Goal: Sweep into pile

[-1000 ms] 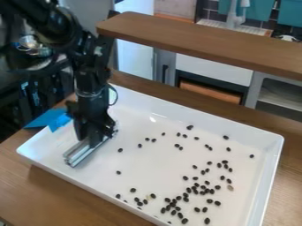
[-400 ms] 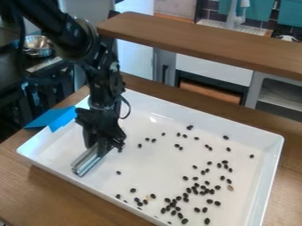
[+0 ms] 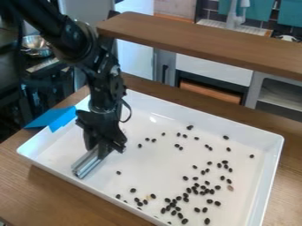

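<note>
My black gripper (image 3: 101, 149) hangs over the left part of the white tray (image 3: 59, 154), shut on a silver metal bar (image 3: 87, 164) that slants toward the tray's near left side. Many dark beans (image 3: 191, 190) lie scattered on the tray floor to the right of the bar. They are densest toward the near right part, with looser ones in the middle and toward the far side. One bean (image 3: 118, 172) lies alone a short way right of the bar. A brown bean (image 3: 230, 188) rests near the right side.
The tray's raised walls enclose the beans on a brown wooden table (image 3: 70, 194). Blue tape (image 3: 52, 118) sits at its left rim. A raised wooden shelf (image 3: 206, 43) crosses behind, and a metal bowl (image 3: 36, 46) stands at the back left.
The gripper and bar have moved right and slightly toward the camera over the first interval, then barely shifted. The scattered beans look unmoved.
</note>
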You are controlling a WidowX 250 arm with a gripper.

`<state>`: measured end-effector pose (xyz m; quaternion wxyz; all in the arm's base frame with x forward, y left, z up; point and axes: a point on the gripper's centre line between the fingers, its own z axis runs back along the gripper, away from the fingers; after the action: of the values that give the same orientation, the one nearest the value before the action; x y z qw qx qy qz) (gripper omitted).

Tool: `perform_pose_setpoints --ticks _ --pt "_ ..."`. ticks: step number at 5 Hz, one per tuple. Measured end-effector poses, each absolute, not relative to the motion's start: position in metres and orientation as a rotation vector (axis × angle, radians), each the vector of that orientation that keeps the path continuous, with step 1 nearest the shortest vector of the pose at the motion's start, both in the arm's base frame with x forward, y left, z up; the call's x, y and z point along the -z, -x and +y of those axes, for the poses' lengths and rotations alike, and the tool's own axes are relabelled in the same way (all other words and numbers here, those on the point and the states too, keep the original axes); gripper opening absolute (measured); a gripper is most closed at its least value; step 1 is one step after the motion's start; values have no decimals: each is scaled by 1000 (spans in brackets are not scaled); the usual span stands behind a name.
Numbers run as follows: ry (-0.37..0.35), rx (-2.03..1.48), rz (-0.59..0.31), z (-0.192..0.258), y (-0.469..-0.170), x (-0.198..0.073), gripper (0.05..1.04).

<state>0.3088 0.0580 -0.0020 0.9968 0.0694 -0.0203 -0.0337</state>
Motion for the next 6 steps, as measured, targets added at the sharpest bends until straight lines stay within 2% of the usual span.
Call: perform_pose_setpoints --ticks 1,6 --pt "-123 72 -13 41 -300 2 339" --pt "-72 78 8 -39 -293 2 338"
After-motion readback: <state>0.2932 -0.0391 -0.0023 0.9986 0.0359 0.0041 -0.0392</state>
